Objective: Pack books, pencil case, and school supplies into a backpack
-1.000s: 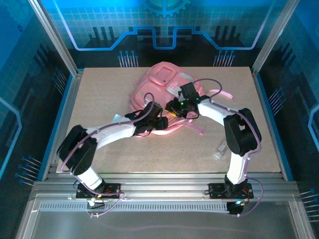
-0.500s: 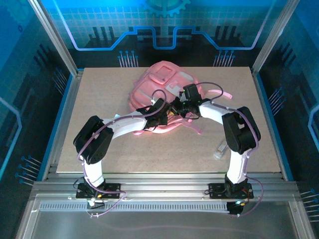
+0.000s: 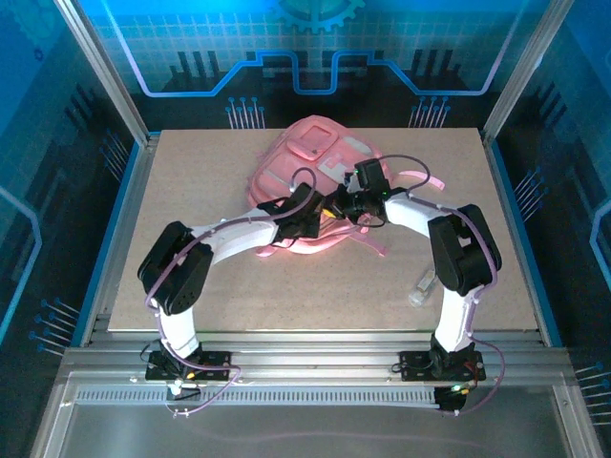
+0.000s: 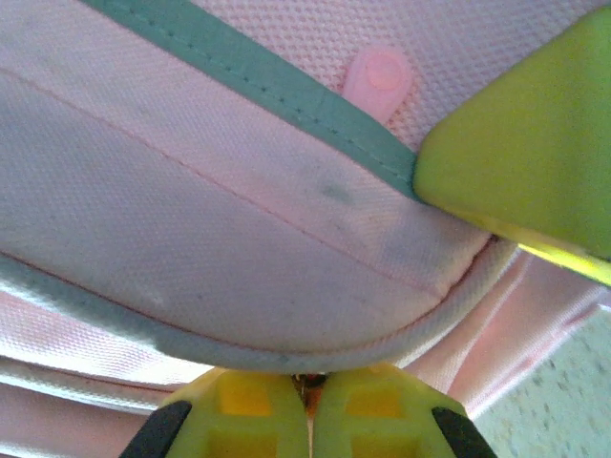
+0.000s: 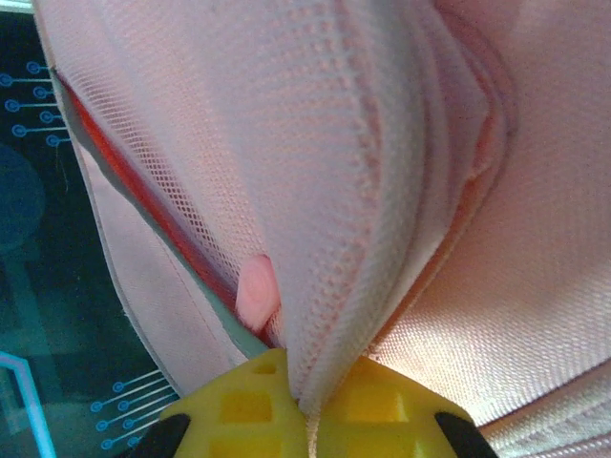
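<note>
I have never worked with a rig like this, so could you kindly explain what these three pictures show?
These are two robot arms bolted at the near edge of a table. The wide picture comes from a fixed camera above and behind them; the two close-ups come from cameras on each wrist, so the yellow-green shapes at the bottom are fingers. On the table lie a pink backpack and, near the right arm, a small clear oblong item. The left gripper and the right gripper each pinch the backpack's fabric edge.
</note>
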Available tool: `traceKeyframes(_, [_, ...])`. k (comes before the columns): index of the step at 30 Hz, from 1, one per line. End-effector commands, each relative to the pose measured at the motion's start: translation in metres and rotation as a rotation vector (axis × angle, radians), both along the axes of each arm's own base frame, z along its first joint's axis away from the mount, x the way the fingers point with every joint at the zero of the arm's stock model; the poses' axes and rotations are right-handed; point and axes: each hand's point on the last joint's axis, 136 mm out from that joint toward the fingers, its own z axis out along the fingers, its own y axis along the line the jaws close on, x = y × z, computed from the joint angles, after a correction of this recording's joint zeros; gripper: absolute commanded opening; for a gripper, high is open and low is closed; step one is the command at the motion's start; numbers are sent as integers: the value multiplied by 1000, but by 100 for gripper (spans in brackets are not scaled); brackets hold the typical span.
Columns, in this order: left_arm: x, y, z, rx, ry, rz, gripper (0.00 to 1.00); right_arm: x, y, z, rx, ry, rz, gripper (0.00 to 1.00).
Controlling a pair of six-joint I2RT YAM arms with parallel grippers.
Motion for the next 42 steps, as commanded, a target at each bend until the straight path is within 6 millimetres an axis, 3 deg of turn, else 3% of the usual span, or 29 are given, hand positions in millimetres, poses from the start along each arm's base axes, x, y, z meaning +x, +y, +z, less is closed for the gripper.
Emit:
traceKeyframes(1, [-6, 42, 24, 54, 72, -64, 0, 1, -34, 10, -111, -31, 23, 0])
traceKeyframes(7, [-29, 62, 16, 164, 148, -275, 0, 10, -59, 16, -177, -61, 50, 0])
traceKeyframes(12, [-9, 94, 8, 309, 107, -248, 0, 14, -73, 27, -232, -84, 136, 0])
traceKeyframes(14, [-2, 97, 10, 314, 76, -232, 0, 17, -82, 25, -286, -88, 144, 0])
traceKeyframes(18, [-17, 59, 27, 178, 71, -315, 0, 37, -106, 30, -316, -88, 47, 0])
traceKeyframes(21, [-38, 16, 42, 95, 56, -389, 0, 49, -104, 48, -269, -102, 9, 0])
traceKeyframes(23, [-48, -10, 52, 21, 56, -406, 0, 50, -97, 61, -231, -111, 6, 11])
traceKeyframes(25, [-50, -32, 59, -56, 50, -388, 0, 48, -95, 73, -207, -112, -2, 35])
traceKeyframes(27, [-47, -49, 65, -115, 45, -370, 0, 40, -101, 82, -223, -107, -20, 52])
traceKeyframes(28, [-46, -57, 68, -141, 44, -369, 0, 33, -105, 86, -239, -103, -30, 56])
traceKeyframes(34, [-39, -99, 81, -197, 60, -444, 0, -18, -128, 92, -259, -51, -91, 61])
traceKeyframes(39, [-37, -120, 80, -242, 97, -483, 0, -57, -118, 72, -143, 54, -137, 61])
traceKeyframes(42, [-40, -127, 80, -256, 100, -499, 0, -62, -110, 64, -74, 72, -183, 61])
